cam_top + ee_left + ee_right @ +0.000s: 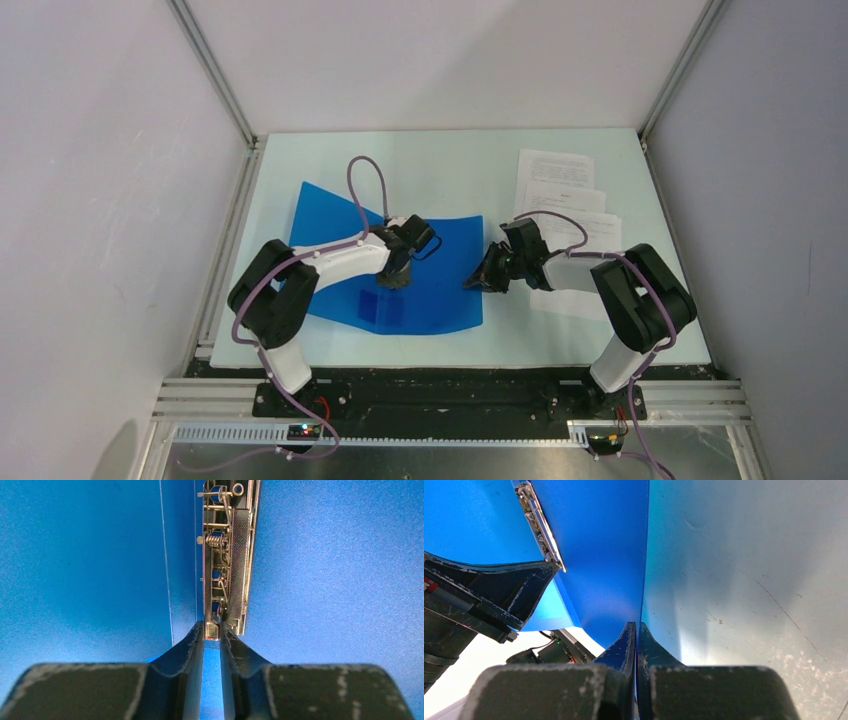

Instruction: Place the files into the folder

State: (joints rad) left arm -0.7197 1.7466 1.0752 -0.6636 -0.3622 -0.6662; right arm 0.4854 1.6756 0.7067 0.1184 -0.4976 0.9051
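Item 1, left jaws: we find them over the folder's (445, 290) spine, nearly together, pinching the near end of its metal clip (227, 555).
Item 2, folder: blue, lying open on the counter (450, 165), right cover curled upward.
Item 3, right jaws: closed on the folder's right edge, holding it off the counter.
Item 4, files (560, 185): we count a few overlapping sheets right of the folder, apart from it.
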